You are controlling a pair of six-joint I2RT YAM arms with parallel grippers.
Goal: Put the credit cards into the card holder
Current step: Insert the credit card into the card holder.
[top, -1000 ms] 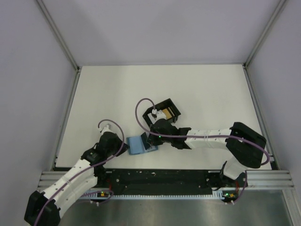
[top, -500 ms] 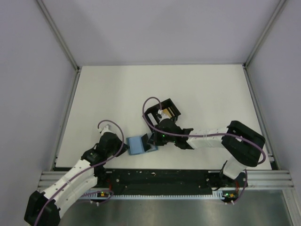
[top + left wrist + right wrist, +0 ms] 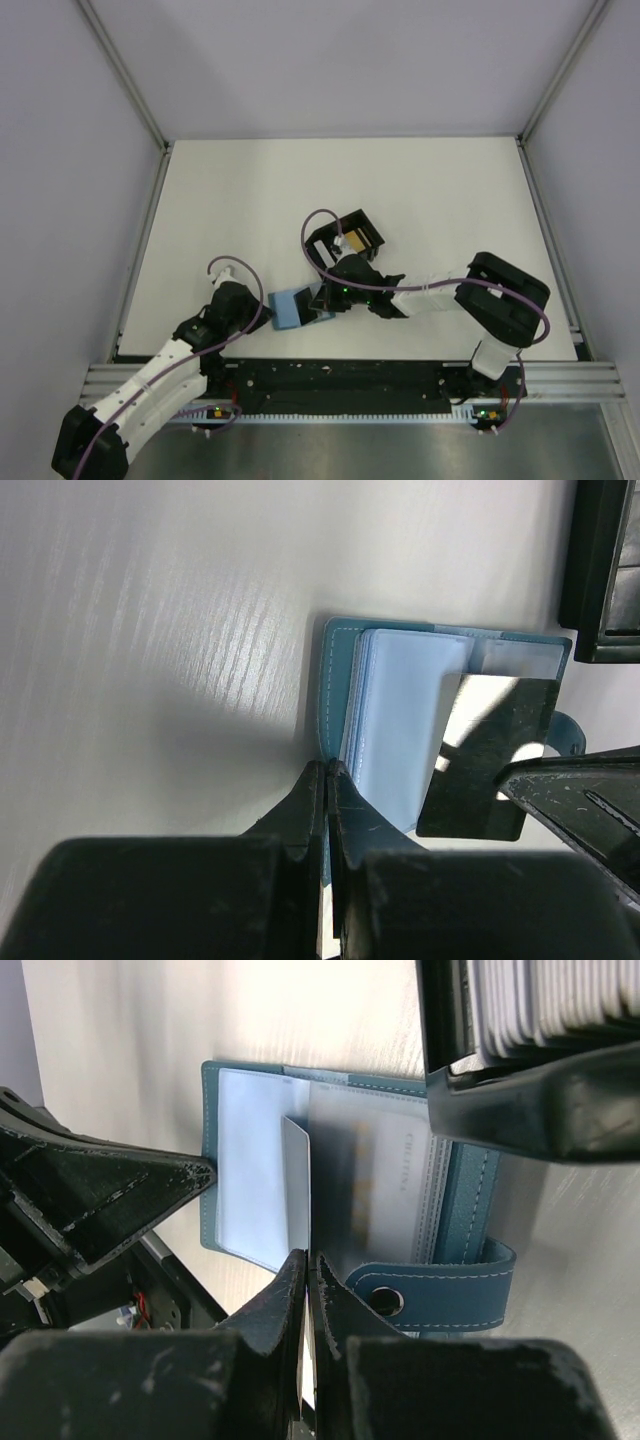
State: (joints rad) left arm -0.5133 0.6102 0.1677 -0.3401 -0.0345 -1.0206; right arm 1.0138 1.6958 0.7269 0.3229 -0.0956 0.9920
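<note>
Left pincer (image 3: 327,772): jaws closed, nipping the near edge of the card holder's (image 3: 395,700) teal cover. The holder lies open and flat on the white worktop (image 3: 400,180), straight ahead of these fingertips, clear sleeves facing up.

Right pincer (image 3: 305,1258): jaws closed on one credit card (image 3: 297,1180), gripped at its near end. The card stands on edge in this wrist view. Its far end sits over the sleeves, at the boundary between the pale left-hand leaf and the clear pocket. Cannot tell whether the tip is inside a pocket. From the left wrist the same card shows as a dark, shiny rectangle over the holder's right half, with the right pincer at its lower right corner.

Clear pocket just right of the held card: a pale card (image 3: 385,1175) with faint lettering shows through.

Snap strap (image 3: 430,1290): lies just right of the right pincer's tips.

Black tray (image 3: 520,1110): beyond and right of the right pincer, with white cards (image 3: 520,1000) standing in it.

Pincers face each other across the holder, close together.
</note>
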